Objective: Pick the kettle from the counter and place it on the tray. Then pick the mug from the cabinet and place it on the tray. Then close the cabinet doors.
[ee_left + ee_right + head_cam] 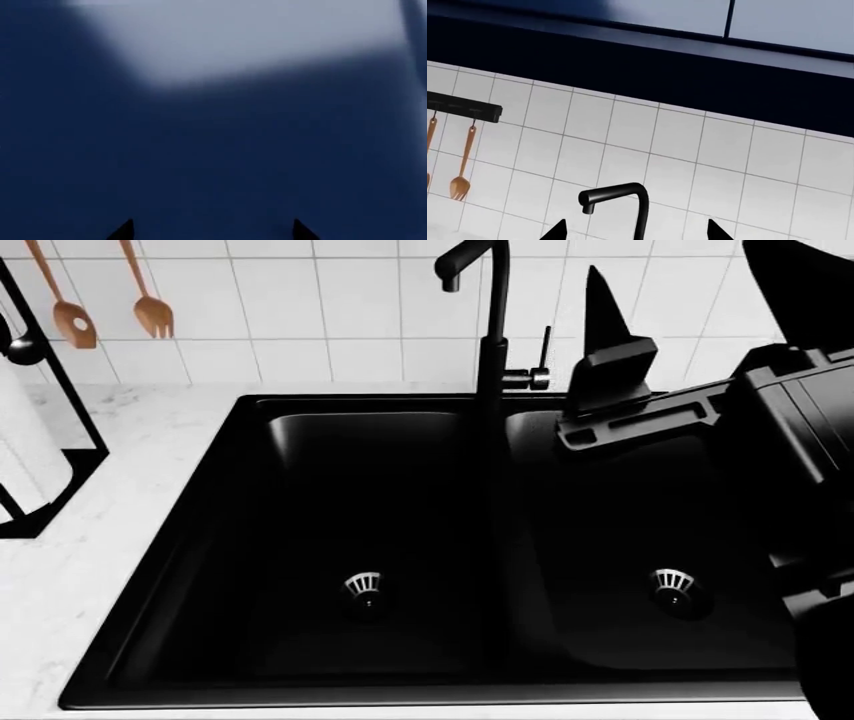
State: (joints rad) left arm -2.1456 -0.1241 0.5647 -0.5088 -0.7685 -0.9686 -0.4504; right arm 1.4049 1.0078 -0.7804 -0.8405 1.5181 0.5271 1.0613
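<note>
Left gripper (212, 231) shows only two dark fingertips set apart, nothing between them, facing a blurred blue and pale surface. In the head view come the counter (134, 440), the black double sink (360, 540) with its faucet (494, 320), then the right gripper (707, 310), raised before the tiles, fingers spread and empty. Kettle, tray and mug are out of view. The kettle should be rigid, glossy and slippery, probably weighty; its arched handle looks the safest grasp.
</note>
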